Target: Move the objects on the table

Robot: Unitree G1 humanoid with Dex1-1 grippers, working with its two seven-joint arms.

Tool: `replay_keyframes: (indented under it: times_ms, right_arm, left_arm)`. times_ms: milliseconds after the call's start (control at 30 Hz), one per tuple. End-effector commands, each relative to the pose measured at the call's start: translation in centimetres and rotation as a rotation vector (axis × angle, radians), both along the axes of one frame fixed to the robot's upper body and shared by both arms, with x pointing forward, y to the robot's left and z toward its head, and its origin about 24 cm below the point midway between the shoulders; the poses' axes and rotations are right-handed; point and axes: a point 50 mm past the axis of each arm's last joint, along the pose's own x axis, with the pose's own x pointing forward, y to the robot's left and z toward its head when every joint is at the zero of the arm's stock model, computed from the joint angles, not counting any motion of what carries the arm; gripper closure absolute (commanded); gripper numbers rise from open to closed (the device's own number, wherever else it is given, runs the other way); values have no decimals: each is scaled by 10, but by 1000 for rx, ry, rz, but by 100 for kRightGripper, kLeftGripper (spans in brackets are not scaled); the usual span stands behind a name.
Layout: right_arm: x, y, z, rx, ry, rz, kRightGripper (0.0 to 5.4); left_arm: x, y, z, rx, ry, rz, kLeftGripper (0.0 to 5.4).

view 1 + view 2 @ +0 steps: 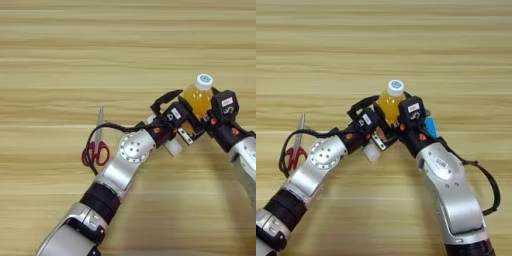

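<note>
I see the bottle upright, the table, left pincer and right pincer at the bottle's sides, grip state unreadable; likely light, rigid, slick plastic, best held mid-body below the cap.

Illumination bright, even, warm. Soft shadows fall beneath both arms on the table. Overall slight softness.
</note>
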Motion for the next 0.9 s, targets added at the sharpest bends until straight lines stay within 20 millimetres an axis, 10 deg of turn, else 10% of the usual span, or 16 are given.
replay_keyframes:
  times_ms: [33,900]
  right_arm:
    - [-3,6,11,23,-41,34,182]
    - [-3,10,14,43,-39,35,182]
  left_arm:
    - [4,-2,0,-42,45,17,0]
    - [-10,-10,2,-76,14,-99,18]
